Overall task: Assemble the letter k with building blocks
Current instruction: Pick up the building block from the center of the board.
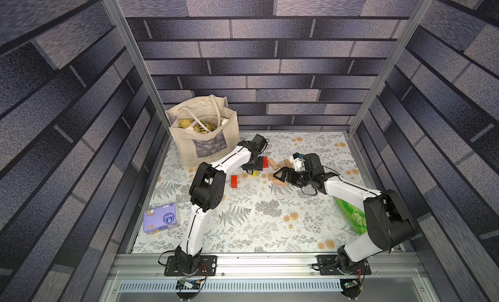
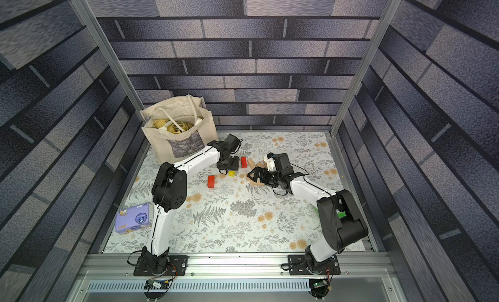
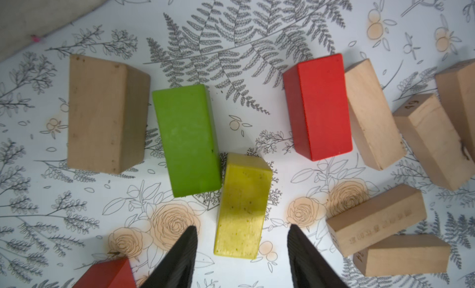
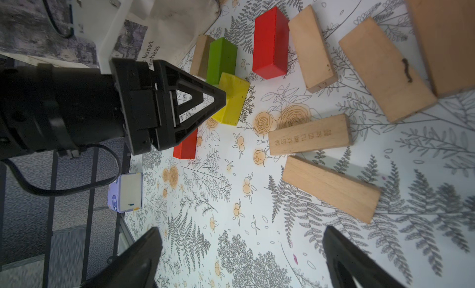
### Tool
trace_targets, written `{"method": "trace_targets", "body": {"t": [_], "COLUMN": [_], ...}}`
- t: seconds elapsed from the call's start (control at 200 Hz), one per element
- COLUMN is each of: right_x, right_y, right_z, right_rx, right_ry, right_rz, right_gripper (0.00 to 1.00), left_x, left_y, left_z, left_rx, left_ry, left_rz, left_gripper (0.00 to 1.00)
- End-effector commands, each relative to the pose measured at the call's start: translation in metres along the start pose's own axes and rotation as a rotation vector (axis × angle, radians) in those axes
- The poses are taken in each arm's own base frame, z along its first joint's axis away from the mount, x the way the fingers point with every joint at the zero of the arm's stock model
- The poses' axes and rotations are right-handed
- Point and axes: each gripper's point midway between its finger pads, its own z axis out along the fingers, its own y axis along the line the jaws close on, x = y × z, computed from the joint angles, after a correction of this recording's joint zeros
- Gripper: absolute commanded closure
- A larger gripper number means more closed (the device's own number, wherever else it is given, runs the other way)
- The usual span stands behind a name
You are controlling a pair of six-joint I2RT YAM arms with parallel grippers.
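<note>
A: Looking at the building blocks [image 4: 311,140]: all flat on the far half of the table [image 1: 270,227], roughly midway between its left and right edges. No K readable yet. Any idea which step?

B: Looks like sorting out the yellow block [image 3: 243,207], laid slantwise with a corner touching the green block [image 3: 187,140]. Guessing a diagonal off a green spine. Got the left gripper [image 3: 241,228] straddling its near end, jaws parted with daylight on both sides, so not clamped. Same with the right gripper [image 4: 241,232]: spread wide over bare table, holding nothing.

A: And next?

B: Probably needs a second diagonal, maybe the red block [image 3: 321,106] lying just beside a plain wooden block [image 3: 372,114]. Calls for care not to nudge the yellow.

A: View differences?

B: Missing from both top views: the green one, tucked under the left gripper. Only shows in the wrist views. Only from above: the crisp packet [image 1: 351,217], by the right edge.
</note>
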Motion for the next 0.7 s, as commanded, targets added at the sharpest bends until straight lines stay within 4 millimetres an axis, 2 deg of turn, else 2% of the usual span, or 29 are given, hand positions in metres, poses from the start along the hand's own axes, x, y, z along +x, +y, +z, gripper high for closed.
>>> {"method": "trace_targets", "body": {"t": [0.0,0.491,0.696], "right_x": [-0.001,-0.003,-0.002], "right_y": [0.000,0.002,-0.004], "right_z": [0.000,0.000,0.003], "right_rx": [-0.005,-0.010,-0.001], "right_ry": [0.014,0.019,0.022], "right_rz": [-0.010,-0.007,0.002], "right_gripper": [0.00,0.00,0.00], "left_x": [0.005,0.005,0.004], "left_y": [0.001,0.001,0.001], "left_z": [0.004,0.016,0.018], "left_rx": [-0.031,-0.054,-0.065], "left_ry": [0.023,0.036,0.040], "left_rz": [0.035,0.041,0.043], "left_gripper": [0.41,0.44,0.47]}}
